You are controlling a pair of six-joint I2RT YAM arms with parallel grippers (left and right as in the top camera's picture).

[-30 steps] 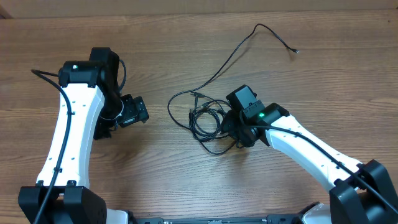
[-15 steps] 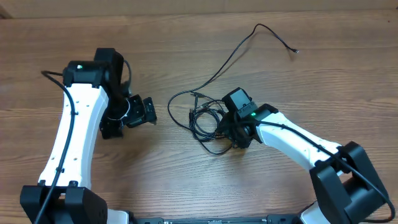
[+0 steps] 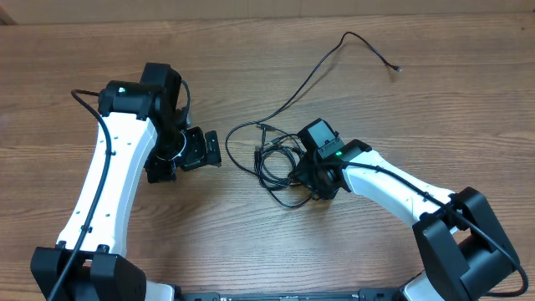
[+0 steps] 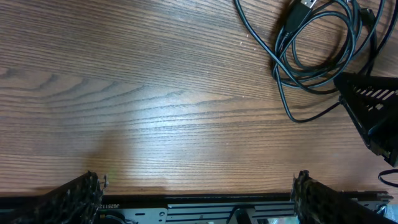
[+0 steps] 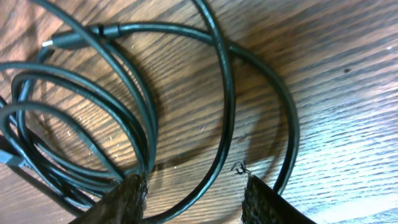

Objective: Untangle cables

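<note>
Two tools checked. My left tool [image 4: 199, 194], fingers wide apart, hovers beside the cables [image 3: 276, 163] tangled mid-table [image 3: 251, 67]. My right tool [image 5: 196, 198], fingers apart, straddles their loops.

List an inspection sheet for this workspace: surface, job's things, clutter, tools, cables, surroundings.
Surface: wooden table, brown grain.
Job's things: thin black cables tangled in loops at centre; one long strand trails toward the far right.
Clutter: nothing seen.
Tools: left tool open over wood beside the tangle; right tool open, fingers astride a loop.
Cables: thick black wire runs along the left arm, apart from the tangle.
Surroundings: pale strip past the table's far edge.
</note>
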